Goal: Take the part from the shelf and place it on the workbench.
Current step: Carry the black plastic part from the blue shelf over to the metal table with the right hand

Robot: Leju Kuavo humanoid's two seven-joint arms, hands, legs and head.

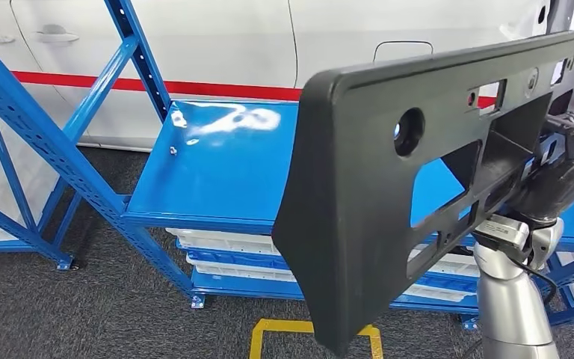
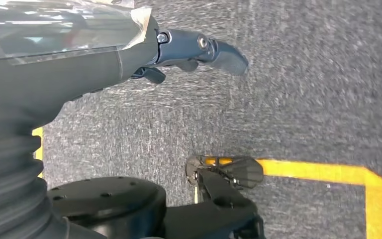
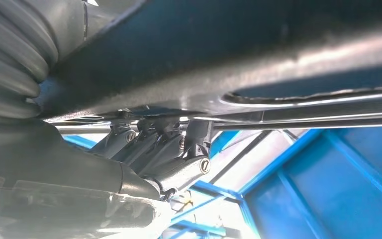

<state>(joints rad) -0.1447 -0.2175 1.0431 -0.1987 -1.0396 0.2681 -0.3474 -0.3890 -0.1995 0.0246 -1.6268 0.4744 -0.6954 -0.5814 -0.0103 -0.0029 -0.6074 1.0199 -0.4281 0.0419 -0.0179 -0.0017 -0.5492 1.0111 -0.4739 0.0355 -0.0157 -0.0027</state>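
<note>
Starting at the left: blue shelf [image 1: 217, 168] standing over dark carpet, its deck bare apart from glare, white trays [image 1: 224, 243] stacked on the lower level, a white car body [image 1: 194, 37] with a red stripe running behind.

Hanging low beside the body, left robot hand [image 2: 189, 55] pointing at grey carpet [image 2: 303, 99] and a yellow floor line [image 2: 323, 172]; holding nothing, fingers looking partly curled rather than spread, though hard to judge from this angle.

Moving right: black part [image 1: 374, 187], a long plastic panel with cut-outs and a round hole, already off the shelf and hanging tilted in the air, one end dipping toward the yellow floor marking [image 1: 269, 333], the other rising toward the upper right.

Gripping it near that far raised end, right robot hand [image 1: 560, 176], fingers [image 3: 179, 149] hooking around an inner rib of the part in the wrist view, thumb side pressing the opposite face.

Judging the risk: holding a long panel at one end and letting the free length act as a lever, so possibly twisting or sliding out of the grip during a turn. Also swinging the low end into the shelf upright or the robot's own legs while walking. No tabletop visible yet, so much carrying remaining.
</note>
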